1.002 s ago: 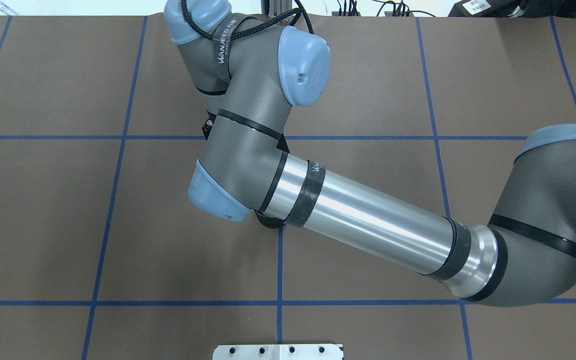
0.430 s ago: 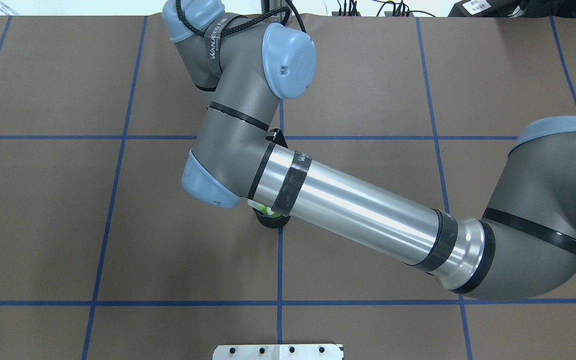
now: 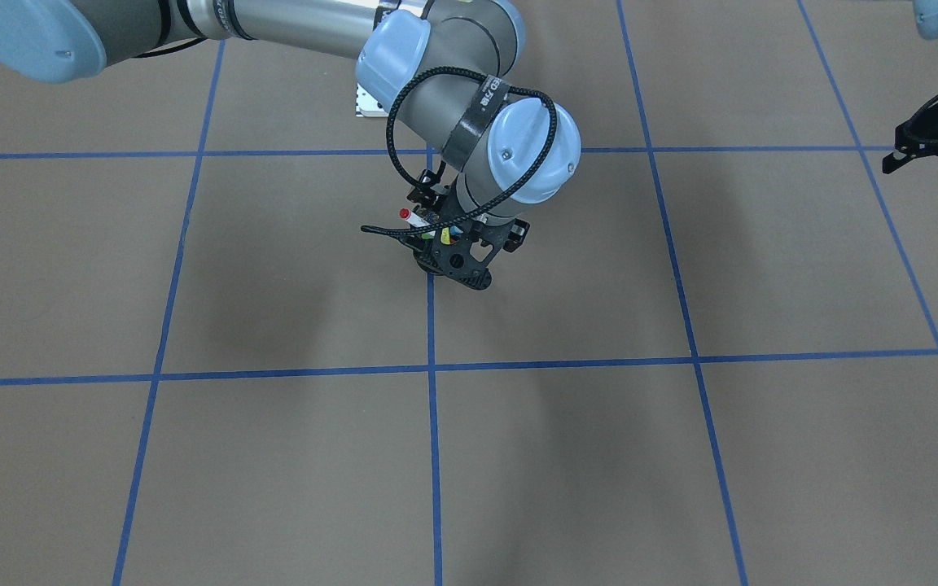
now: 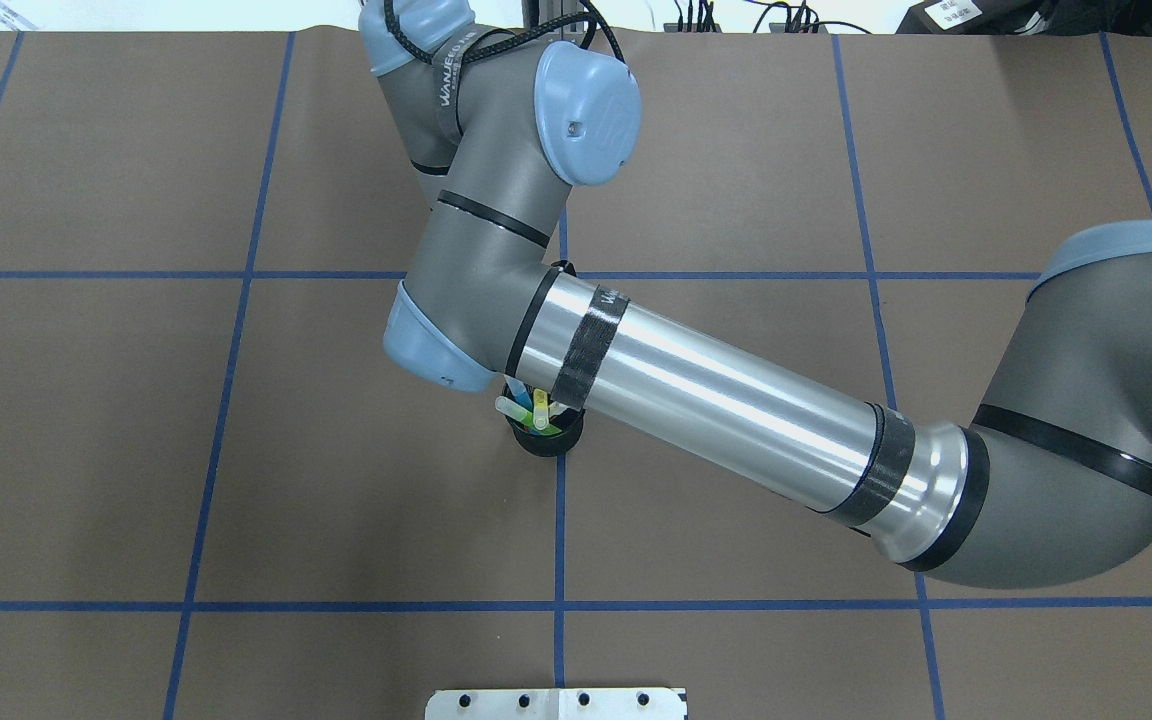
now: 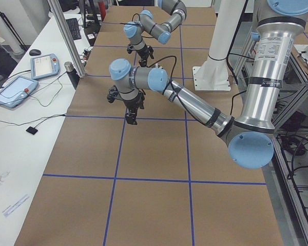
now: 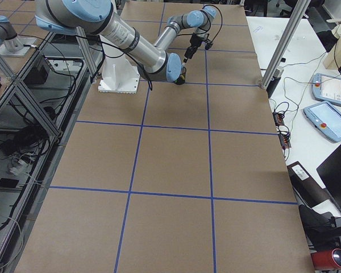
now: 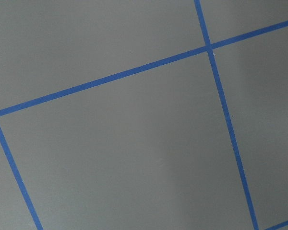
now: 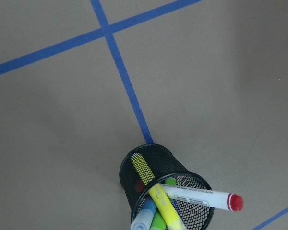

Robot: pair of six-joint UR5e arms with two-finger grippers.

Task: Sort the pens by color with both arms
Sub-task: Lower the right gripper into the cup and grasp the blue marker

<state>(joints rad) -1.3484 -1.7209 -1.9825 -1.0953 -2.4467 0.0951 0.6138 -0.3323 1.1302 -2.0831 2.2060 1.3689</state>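
A black mesh cup point(image 4: 543, 446) stands on a blue tape line at mid-table. It holds several pens point(image 4: 537, 414). The right wrist view looks down on the cup point(image 8: 149, 165), with a red-capped white marker point(image 8: 201, 196), a yellow highlighter point(image 8: 159, 201), and green and blue pens. My right arm point(image 4: 716, 400) reaches across over the cup. My right gripper point(image 3: 459, 264) hangs open at the cup, seen side-on. My left gripper point(image 3: 929, 167) hovers open and empty far off to the robot's left. The left wrist view shows only bare table.
The table is covered in brown paper point(image 4: 236, 450) with a blue tape grid. The white pedestal plate point(image 4: 556, 703) sits at the near edge. A side desk with control tablets point(image 5: 15, 89) runs along the far edge.
My right arm's wrist has lowered a little toward the cup. The pens in the cup, hidden under the arm before, now show in the overhead view.
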